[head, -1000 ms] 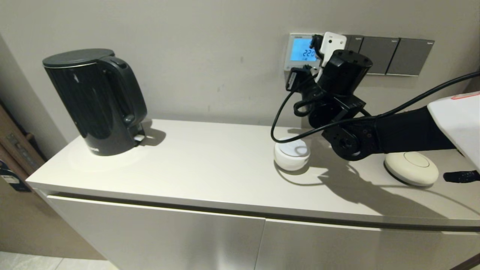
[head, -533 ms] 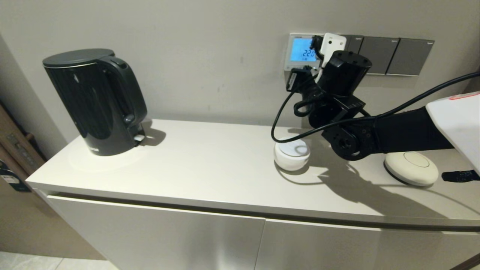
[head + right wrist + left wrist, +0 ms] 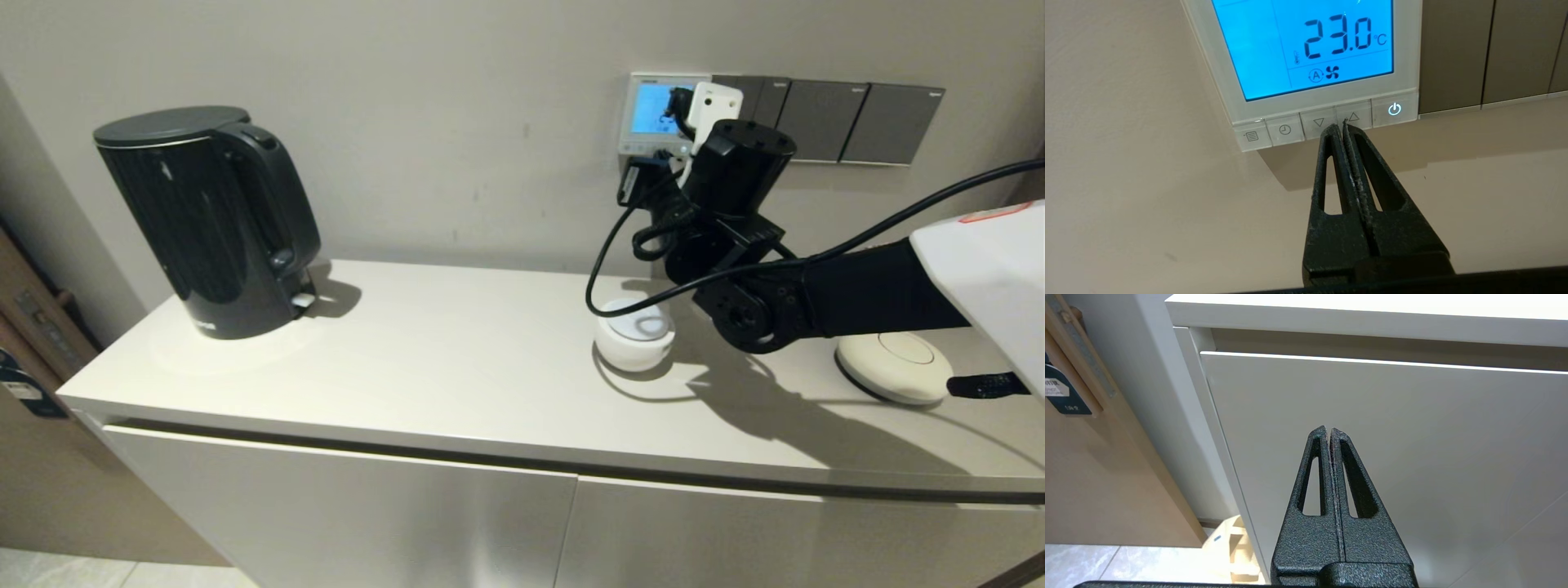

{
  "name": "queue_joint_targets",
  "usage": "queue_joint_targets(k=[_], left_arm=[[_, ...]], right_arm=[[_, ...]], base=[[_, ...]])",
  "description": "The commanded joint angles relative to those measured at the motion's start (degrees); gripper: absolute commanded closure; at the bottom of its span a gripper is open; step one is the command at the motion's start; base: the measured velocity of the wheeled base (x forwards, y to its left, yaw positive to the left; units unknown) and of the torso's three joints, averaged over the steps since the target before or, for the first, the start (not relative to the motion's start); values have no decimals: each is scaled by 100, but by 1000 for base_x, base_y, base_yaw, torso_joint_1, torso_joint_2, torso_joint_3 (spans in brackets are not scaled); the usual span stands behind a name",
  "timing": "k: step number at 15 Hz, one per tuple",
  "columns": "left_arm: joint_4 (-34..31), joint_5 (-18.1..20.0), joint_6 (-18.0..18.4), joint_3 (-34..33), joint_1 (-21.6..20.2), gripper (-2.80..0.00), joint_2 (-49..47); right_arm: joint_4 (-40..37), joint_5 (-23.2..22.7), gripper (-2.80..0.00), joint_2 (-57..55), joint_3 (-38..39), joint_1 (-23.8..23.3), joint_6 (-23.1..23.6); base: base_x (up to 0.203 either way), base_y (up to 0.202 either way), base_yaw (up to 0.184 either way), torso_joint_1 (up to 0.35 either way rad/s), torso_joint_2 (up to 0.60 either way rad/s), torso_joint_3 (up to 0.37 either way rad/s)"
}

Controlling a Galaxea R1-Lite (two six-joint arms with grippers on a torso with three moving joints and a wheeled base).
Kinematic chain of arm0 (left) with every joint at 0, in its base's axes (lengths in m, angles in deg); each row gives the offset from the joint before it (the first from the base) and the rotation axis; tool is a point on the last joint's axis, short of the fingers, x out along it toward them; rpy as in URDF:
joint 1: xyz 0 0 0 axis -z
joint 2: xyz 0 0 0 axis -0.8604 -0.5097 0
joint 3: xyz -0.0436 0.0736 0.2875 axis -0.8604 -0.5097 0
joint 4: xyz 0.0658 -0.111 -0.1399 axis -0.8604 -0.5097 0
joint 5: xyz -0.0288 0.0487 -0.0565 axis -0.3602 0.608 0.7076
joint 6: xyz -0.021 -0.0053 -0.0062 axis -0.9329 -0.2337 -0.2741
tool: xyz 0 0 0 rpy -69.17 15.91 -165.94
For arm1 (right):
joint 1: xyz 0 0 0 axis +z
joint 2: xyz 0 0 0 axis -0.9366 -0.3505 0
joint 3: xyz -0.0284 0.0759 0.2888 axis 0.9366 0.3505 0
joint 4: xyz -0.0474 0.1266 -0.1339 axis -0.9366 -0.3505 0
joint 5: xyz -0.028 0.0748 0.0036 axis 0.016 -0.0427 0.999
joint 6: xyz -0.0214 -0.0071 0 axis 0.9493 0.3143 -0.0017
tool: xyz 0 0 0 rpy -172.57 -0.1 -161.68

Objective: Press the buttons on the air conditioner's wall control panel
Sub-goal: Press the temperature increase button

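Blue-lit at 23.0°C, the panel (image 3: 1310, 57) hangs on the wall above the worktop (image 3: 457, 367). The right hand (image 3: 1340, 125), fingers pressed together and empty, meets its buttons (image 3: 1327, 122) between the arrows. The left hand (image 3: 1328, 430), closed and empty, idles by the cabinet front.

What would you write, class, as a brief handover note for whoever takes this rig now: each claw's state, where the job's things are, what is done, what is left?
Right claw: shut, tips at the row of buttons along the bottom edge of the wall control panel, where the down and up arrow buttons meet.
Left claw: shut, parked low before the cabinet front.
Done: screen lit blue, reads 23.0 °C.
Left: which buttons remain cannot be told; contact with a button is not certain.
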Motion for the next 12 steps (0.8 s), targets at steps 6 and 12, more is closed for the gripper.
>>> queue_joint_targets(k=[6, 12], left_arm=[[1, 2, 2, 0, 1, 0, -4], [1, 2, 2, 0, 2, 0, -6]], right_arm=[[51, 17, 0, 227, 62, 47, 4], [59, 19, 0, 46, 23, 21, 31]], base=[[0, 0, 0, 0, 0, 0], [0, 0, 0, 0, 0, 0]])
